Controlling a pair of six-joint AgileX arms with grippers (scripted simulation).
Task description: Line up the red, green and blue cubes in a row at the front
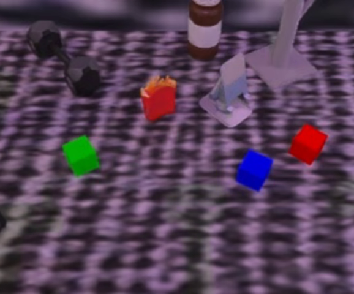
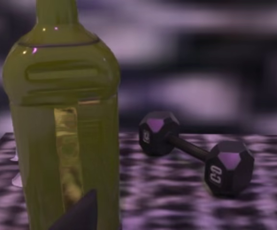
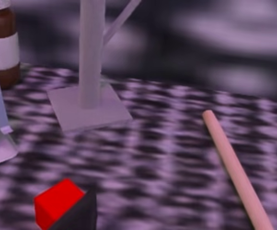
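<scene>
Purple-and-black mottled cloth covers the table. Three cubes lie on it, none lined up at the front edge: green cube on the left half, alone, well apart from the other two; blue cube right of centre; red cube just beside blue, to its right and a bit farther back. Blue & red near each other but not touching. All three sit flat on cloth, each turned slightly askew.

Back row, left to right in top view: black dumbbell lying diagonal; red carton w/ orange-yellow jagged top nearer the centre; brown jar w/ white band at the rear edge; pale figure on a small tile; white stand w/ square base far right rear.

Left arm: parked at table's left edge. Its wrist view shows an olive-green bottle very close, the dumbbell beyond it; one dark fingertip pokes in at the frame edge. Left gripper – apart or together, cannot tell.

Right arm: wrist view shows red cube close, partly behind one dark fingertip; whether it touches the cube, cannot tell. Stand base, jar and a pale pink rod lying on cloth farther off. Right gripper – state cannot tell, only one finger visible
</scene>
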